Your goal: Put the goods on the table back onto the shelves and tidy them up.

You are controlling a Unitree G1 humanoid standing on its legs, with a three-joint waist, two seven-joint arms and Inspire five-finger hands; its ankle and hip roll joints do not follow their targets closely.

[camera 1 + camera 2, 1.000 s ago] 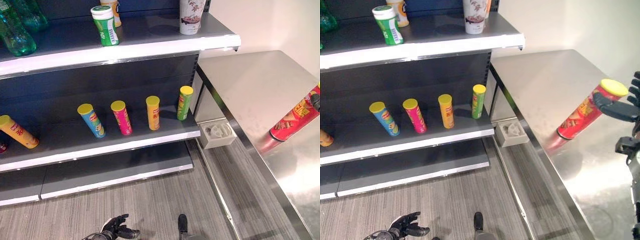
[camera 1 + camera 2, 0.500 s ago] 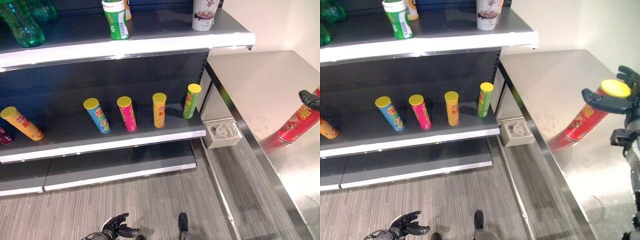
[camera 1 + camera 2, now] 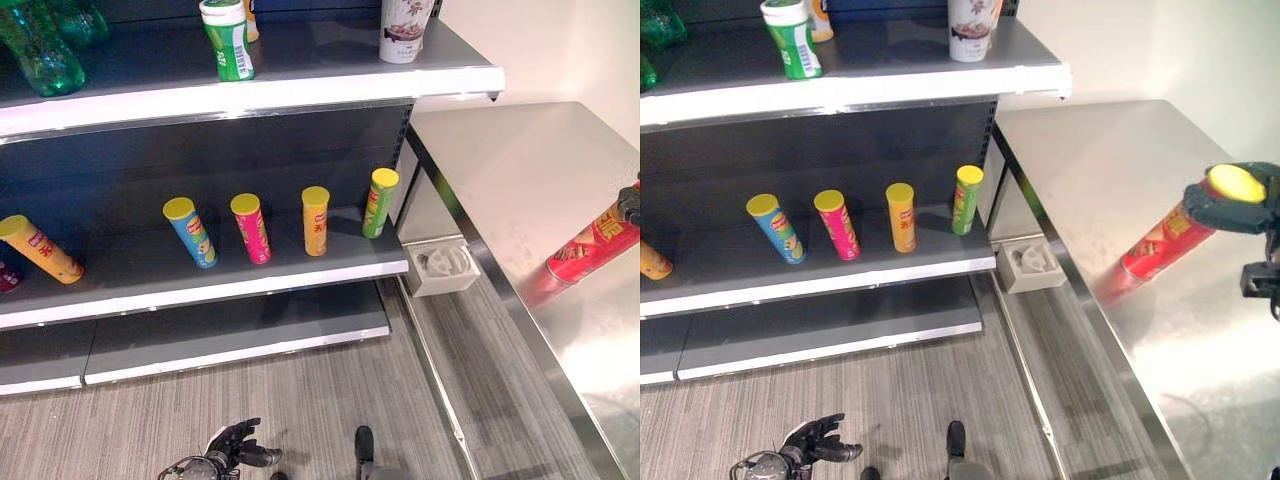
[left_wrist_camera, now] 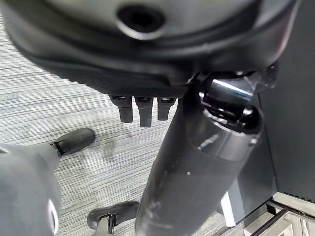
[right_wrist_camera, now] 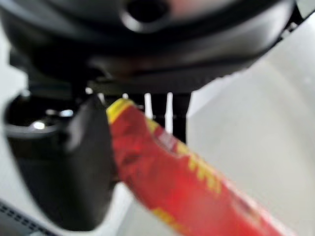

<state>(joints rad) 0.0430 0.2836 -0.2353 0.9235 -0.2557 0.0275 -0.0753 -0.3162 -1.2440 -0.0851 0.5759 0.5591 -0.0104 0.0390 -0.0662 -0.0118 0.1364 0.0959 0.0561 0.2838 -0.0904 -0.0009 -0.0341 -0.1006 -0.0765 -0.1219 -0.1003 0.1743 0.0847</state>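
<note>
The red can is standing on the steel table on the right, its yellow lid now wrapped by my right hand, which was only reaching a second ago. My left hand is hanging relaxed over the floor.

Both eye views look down from the head, sharing the shelves, floor and steel table. The left wrist view faces the carpeted floor from close. The right wrist view sits very near the red can.
</note>
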